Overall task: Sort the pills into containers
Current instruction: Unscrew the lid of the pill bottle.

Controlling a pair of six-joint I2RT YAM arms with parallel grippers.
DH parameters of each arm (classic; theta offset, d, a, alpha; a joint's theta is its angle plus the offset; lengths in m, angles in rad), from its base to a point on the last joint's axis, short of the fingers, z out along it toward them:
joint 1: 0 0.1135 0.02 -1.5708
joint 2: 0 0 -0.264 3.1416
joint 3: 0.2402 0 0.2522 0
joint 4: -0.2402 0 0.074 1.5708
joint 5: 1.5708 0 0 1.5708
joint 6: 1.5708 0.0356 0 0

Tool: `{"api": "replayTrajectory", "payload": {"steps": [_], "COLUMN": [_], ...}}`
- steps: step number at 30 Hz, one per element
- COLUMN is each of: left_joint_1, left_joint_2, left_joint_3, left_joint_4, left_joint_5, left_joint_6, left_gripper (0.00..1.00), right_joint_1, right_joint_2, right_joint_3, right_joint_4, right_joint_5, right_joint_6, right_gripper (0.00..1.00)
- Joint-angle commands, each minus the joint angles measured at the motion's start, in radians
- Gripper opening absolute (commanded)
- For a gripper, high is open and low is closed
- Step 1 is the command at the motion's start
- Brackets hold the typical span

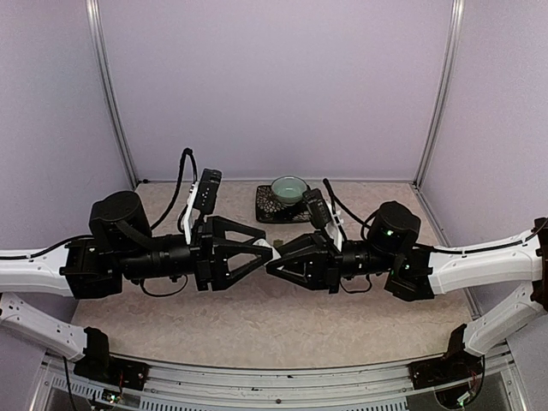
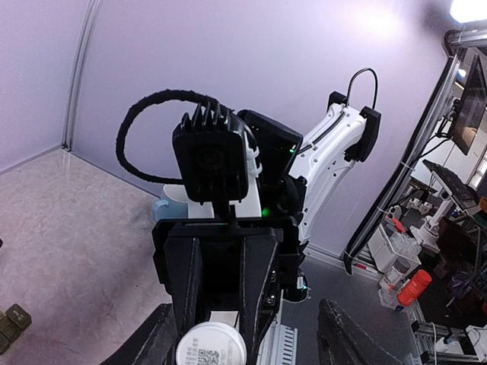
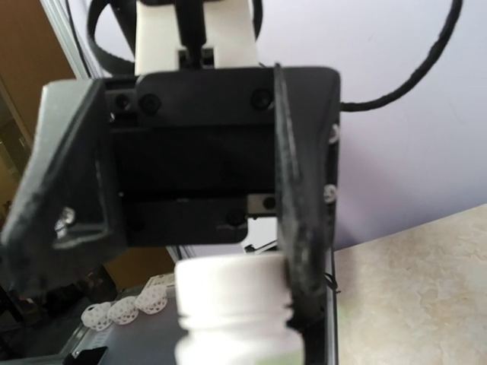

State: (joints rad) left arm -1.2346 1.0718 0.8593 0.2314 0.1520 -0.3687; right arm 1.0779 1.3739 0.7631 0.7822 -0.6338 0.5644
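Right gripper (image 1: 281,259) is clamped on a white pill bottle (image 2: 211,346), held level above the table (image 1: 171,317). Left gripper (image 1: 264,248) faces it with fingers (image 3: 298,198) apart around the cap (image 3: 228,277): one finger just beside it, the other well off, no grip yet. Task barely begun, I judge: cap on, no pills out. Left: uncap, tip out, sort. Containers (image 2: 17,316) are dark green joined squares on the table, well apart from the bottle; can't tell if the lids are shut.
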Motion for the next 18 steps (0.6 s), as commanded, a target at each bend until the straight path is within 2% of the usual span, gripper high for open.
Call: {"api": "replayTrajectory", "payload": {"steps": [1,14,18], "left_joint_1": [-0.007,0.001,0.003], "left_joint_2": [-0.023,-0.040,-0.066], "left_joint_3": [-0.016,-0.027,-0.044], "left_joint_4": [0.031,0.008,0.001], "left_joint_5": [0.023,-0.056,-0.097], "left_joint_6": [0.005,-0.019,-0.027], "left_gripper": [0.60,0.59,0.67], "right_joint_1": [-0.040,-0.044,-0.043], "right_joint_2": [-0.032,-0.041,-0.063], "right_joint_3": [-0.033,-0.032,-0.034], "right_joint_4": [0.013,0.013,0.010], "right_joint_5": [0.075,0.041,0.032], "right_joint_6": [0.023,0.011,-0.002], "right_gripper": [0.18,0.18,0.18]}}
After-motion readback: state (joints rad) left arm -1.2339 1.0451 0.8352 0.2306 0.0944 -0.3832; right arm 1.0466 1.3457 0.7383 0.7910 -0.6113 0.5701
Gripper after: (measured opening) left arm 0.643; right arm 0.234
